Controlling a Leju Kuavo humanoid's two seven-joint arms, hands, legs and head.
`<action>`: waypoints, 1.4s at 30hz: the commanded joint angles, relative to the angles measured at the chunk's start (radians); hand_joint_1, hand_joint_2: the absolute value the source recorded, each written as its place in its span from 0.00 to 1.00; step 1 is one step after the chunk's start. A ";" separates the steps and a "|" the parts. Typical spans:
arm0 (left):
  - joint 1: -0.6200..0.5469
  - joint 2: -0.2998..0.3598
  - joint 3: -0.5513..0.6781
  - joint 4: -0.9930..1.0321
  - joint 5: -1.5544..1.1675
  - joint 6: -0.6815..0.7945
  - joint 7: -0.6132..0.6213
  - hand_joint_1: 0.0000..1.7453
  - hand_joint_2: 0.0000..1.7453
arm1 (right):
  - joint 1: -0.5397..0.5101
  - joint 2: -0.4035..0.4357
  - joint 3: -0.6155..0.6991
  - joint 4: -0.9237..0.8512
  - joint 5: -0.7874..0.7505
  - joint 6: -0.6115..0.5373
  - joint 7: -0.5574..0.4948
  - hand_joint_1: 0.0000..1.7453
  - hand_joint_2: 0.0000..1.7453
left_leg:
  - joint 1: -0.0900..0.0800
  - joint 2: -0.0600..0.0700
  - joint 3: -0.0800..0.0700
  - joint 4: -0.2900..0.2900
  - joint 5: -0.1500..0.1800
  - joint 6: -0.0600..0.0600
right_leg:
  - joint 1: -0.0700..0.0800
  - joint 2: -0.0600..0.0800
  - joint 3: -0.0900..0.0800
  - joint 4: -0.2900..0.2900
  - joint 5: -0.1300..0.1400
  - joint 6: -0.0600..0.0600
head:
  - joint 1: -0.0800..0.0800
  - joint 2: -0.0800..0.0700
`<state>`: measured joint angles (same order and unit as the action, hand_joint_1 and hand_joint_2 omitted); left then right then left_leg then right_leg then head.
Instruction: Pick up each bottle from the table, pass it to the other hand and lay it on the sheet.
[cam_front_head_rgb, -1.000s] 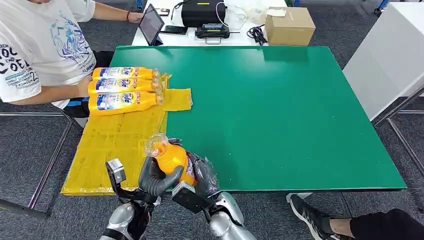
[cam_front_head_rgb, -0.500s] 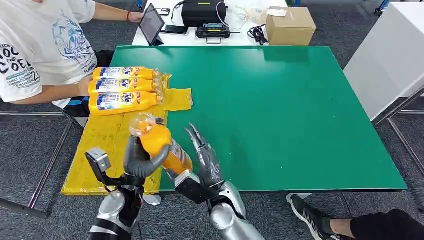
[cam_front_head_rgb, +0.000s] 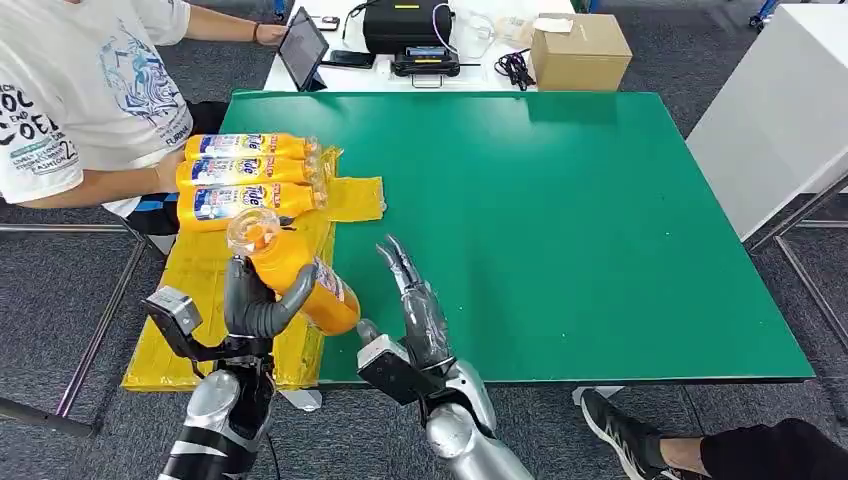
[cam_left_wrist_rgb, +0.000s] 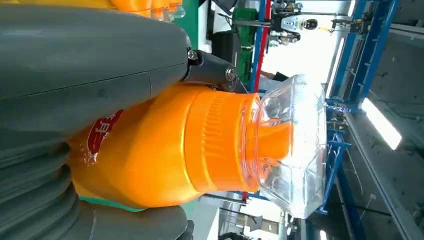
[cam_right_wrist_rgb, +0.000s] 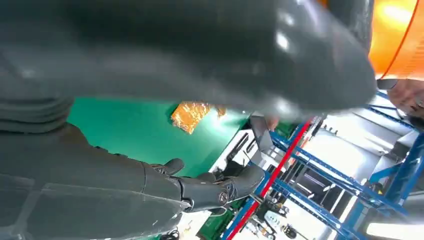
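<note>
left hand (cam_front_head_rgb: 255, 300) grips bottle (cam_front_head_rgb: 290, 270), carried over sheet (cam_front_head_rgb: 215, 270) | right hand (cam_front_head_rgb: 415, 305) released, fingers spread

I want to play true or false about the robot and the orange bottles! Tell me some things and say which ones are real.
1. The robot's left hand holds an orange plastic bottle with a clear cap. True.
2. The robot's right hand also holds a bottle. False: its fingers are spread and it holds nothing.
3. Three orange bottles with blue and white labels lie side by side on the yellow sheet. True.
4. The big table top is red. False: it is green.
5. A brown cardboard box stands on the white table behind the green one. True.
6. The held bottle already lies on the sheet. False: it is lifted above the sheet in the left hand.
</note>
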<state>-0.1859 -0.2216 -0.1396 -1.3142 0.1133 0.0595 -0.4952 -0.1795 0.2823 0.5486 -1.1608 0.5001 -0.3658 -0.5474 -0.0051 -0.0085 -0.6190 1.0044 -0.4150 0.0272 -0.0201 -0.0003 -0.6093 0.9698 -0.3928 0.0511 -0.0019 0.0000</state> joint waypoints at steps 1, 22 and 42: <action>-0.062 0.003 0.046 0.044 -0.036 0.073 -0.026 1.00 1.00 | -0.008 -0.036 -0.008 -0.029 -0.016 -0.003 -0.006 0.00 0.00 | 0.001 -0.001 0.002 0.000 -0.001 -0.001 | 0.001 -0.001 0.003 0.000 -0.001 -0.002 | 0.000 0.000; -0.353 0.183 0.302 0.491 -1.586 0.626 0.109 1.00 1.00 | 0.063 -0.072 0.013 -0.451 -0.198 -0.088 -0.099 0.00 0.00 | 0.001 0.004 0.005 -0.001 -0.001 -0.002 | 0.001 0.001 0.004 0.000 -0.001 -0.002 | 0.000 0.000; -0.346 0.205 0.163 0.816 -1.503 0.614 0.117 1.00 1.00 | 0.067 -0.066 0.005 -0.389 -0.226 -0.013 -0.081 0.00 0.00 | 0.002 0.001 0.004 -0.001 -0.001 -0.002 | 0.002 0.000 0.004 -0.001 -0.001 -0.002 | 0.000 0.000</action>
<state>-0.4490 -0.0405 0.0534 -0.7173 -1.3981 0.6996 -0.3574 -0.0871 0.2464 0.5428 -1.6110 0.2781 -0.3971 -0.6416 -0.0050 -0.0076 -0.6196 1.0044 -0.4144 0.0270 -0.0202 -0.0001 -0.6103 0.9702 -0.3923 0.0508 -0.0019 0.0000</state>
